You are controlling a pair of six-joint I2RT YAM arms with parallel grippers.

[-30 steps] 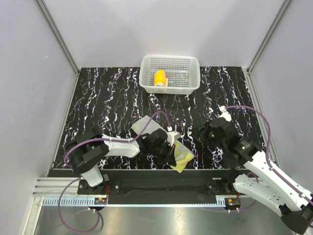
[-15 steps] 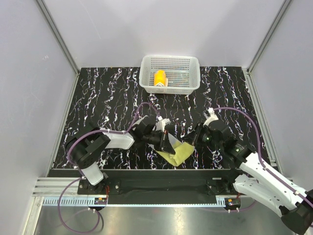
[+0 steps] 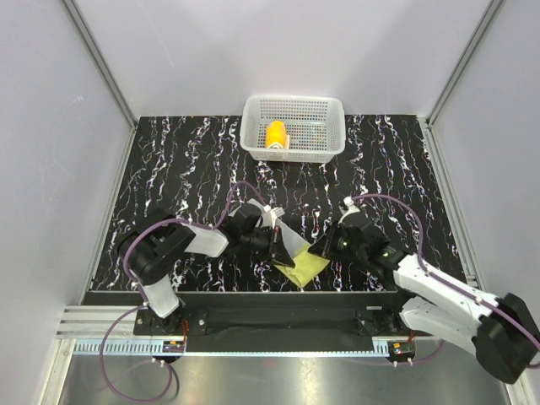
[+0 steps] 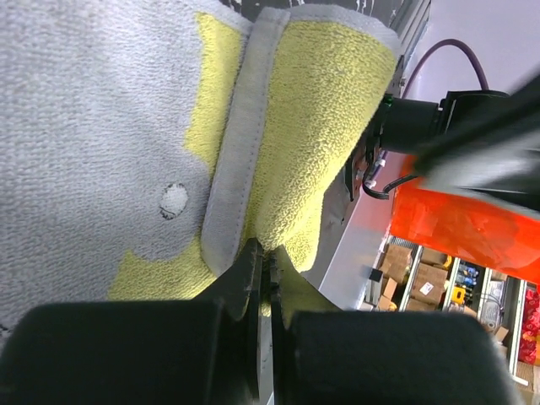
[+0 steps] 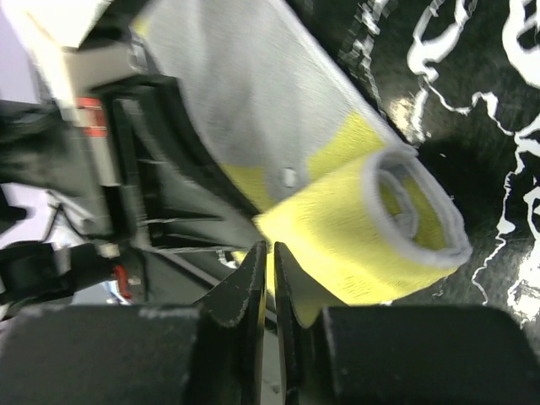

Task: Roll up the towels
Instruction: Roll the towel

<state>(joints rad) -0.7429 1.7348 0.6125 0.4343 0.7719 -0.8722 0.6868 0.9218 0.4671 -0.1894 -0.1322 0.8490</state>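
- The white perforated plastic basket (image 3: pixel 334 139) is taken as the landmark; it stands at the far end of the black marbled table (image 3: pixel 186 169).
- The light grey towel with yellow-green blotches (image 3: pixel 302 265) is held well apart from the basket, on its near side, with the yellow end curled into a loose tube.
- The bright orange towel (image 3: pixel 275 135), seemingly rolled, lies inside the basket, left of centre.
- The left gripper (image 3: pixel 283 246) is pinched onto the grey towel and the right gripper (image 3: pixel 319 250), still empty, is moving in over the towel, which lies between them, both equally near.
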